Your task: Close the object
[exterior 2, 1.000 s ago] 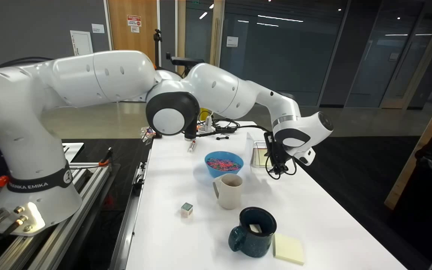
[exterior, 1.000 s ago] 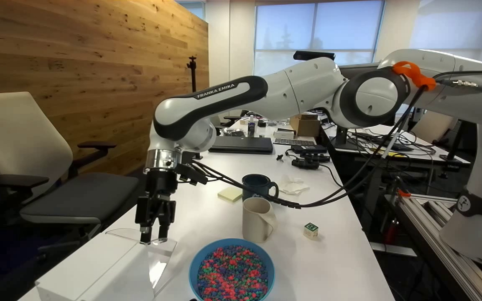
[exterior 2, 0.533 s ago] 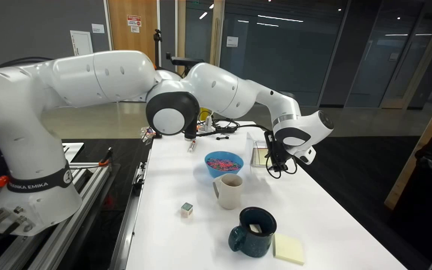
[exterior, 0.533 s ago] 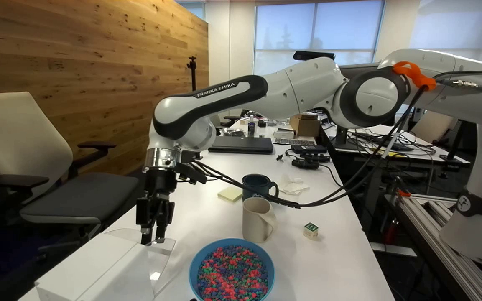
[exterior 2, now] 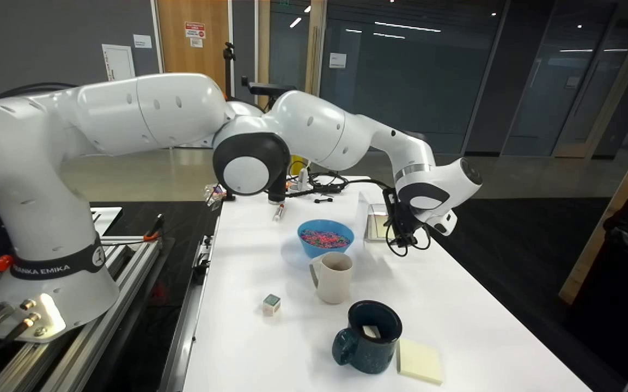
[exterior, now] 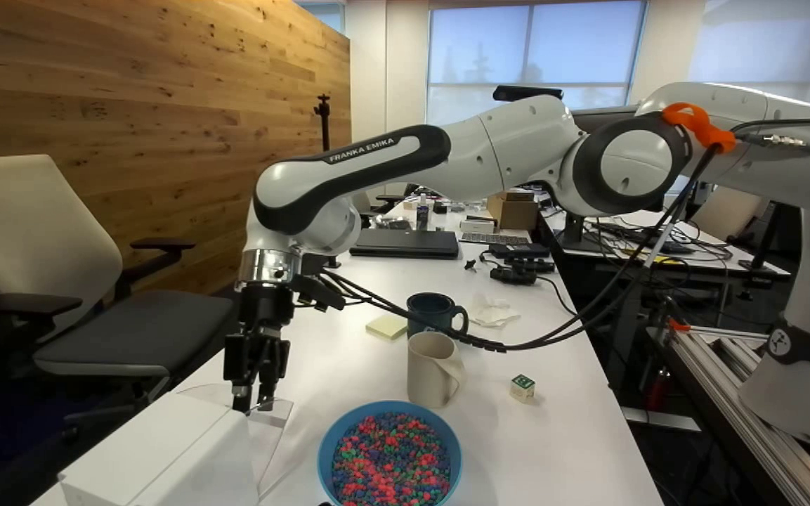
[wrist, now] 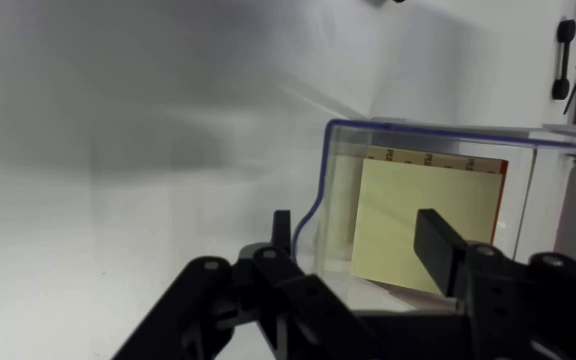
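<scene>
White worktop, wood-panelled wall alongside. In an exterior view, black two-fingered robot hand points down; low, rectangular, clear-to-whitish plastic box lies just beside and in front of it. Round blue bowl of coloured granules: near the hand, beside the box.

In an exterior view, thin transparent plastic flap appears to stand up at the box's bowl side, tipped outward; the hand hides part of the box.

Wrist view: jaws well apart, nothing clamped. Box wall shows in the gap; contact cannot be told. Square yellow paper pad lies inside the box, below the hand.

Progress, judged: hand at the box, closing not yet done. Left: swing flap over, press down, back off.
</scene>
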You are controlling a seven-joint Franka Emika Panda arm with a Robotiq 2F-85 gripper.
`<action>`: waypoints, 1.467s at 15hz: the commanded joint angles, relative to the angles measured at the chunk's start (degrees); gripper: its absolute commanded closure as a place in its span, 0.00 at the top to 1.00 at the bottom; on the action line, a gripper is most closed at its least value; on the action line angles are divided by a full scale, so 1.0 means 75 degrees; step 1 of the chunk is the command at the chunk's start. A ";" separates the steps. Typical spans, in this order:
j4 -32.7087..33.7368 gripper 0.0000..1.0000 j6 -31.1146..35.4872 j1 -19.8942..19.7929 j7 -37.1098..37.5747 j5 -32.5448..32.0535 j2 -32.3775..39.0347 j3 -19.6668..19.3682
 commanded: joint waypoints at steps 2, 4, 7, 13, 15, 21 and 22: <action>0.0340 0.61 -0.0168 0.0057 -0.0078 0.0006 0.0105 0.0086; 0.0351 0.61 -0.0159 0.0077 -0.0104 0.0006 0.0086 0.0091; 0.0405 0.62 -0.0153 0.0105 -0.0133 0.0011 0.0062 0.0107; 0.0494 0.62 -0.0163 0.0127 -0.0195 0.0001 0.0065 0.0176; 0.0511 0.87 -0.0158 0.0145 -0.0208 0.0002 0.0064 0.0194; 0.0432 1.00 -0.0135 0.0123 -0.0561 0.0052 -0.0301 0.0387; 0.0366 1.00 -0.0102 0.0107 -0.0660 0.0045 -0.0449 0.0412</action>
